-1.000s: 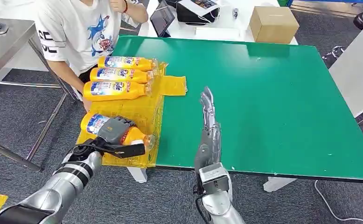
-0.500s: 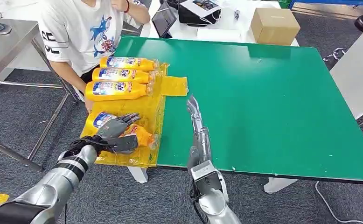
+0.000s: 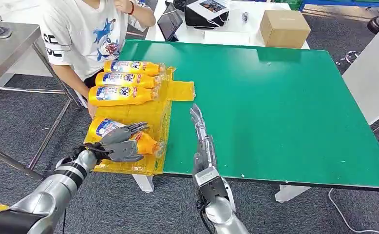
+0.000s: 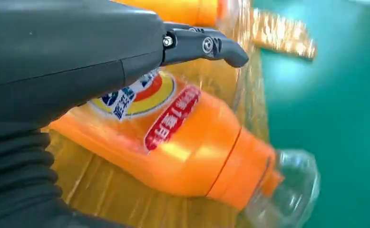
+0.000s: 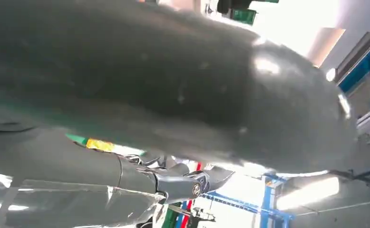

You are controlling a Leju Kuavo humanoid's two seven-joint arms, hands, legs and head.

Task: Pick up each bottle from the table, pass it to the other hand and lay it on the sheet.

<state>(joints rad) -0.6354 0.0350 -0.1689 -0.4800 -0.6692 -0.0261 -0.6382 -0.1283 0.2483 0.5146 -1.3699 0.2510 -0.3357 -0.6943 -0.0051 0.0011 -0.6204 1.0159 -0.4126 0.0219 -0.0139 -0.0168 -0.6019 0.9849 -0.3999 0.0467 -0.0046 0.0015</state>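
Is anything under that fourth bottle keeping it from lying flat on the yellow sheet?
Nothing visible. The bottle lies on a bare stretch of the yellow sheet, apart from the three bottles already laid farther back. The left hand is over it with fingers spread.

Left hand (image 3: 122, 142) low, fingers spread and loose; right hand (image 3: 200, 132) flat, fingers straight, empty

Broad bare green table (image 3: 285, 112) right of the sheet (image 3: 148, 114); three bottles (image 3: 124, 80) crowding its far end.
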